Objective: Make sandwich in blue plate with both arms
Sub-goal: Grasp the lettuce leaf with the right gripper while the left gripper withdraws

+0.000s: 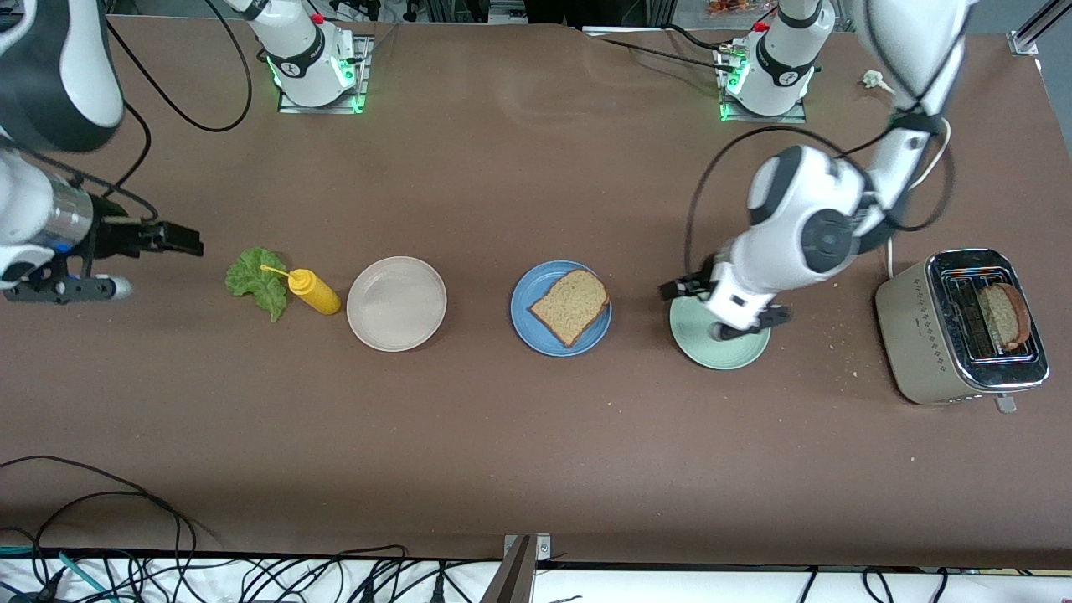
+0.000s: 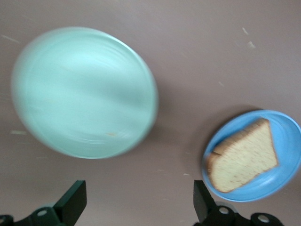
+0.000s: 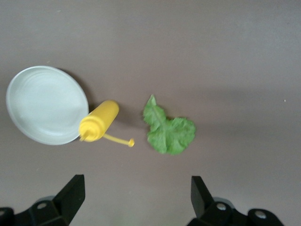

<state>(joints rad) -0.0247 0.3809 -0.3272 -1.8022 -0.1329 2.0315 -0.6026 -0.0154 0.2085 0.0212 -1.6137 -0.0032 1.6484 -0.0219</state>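
Note:
The blue plate (image 1: 536, 285) lies mid-table with one slice of brown bread (image 1: 571, 305) on it; both also show in the left wrist view, plate (image 2: 288, 155) and bread (image 2: 244, 157). A green lettuce leaf (image 1: 258, 280) lies on the table toward the right arm's end, and it also shows in the right wrist view (image 3: 168, 129). A second slice (image 1: 1002, 316) stands in the toaster (image 1: 921, 335). My left gripper (image 1: 726, 303) is open and empty over the pale green plate (image 1: 712, 352). My right gripper (image 1: 172, 239) is open and empty, above the table beside the lettuce.
A yellow squeeze bottle (image 1: 311, 291) lies next to the lettuce, with a beige-white plate (image 1: 396, 303) beside it. The toaster stands at the left arm's end of the table. Cables run along the table edge nearest the front camera.

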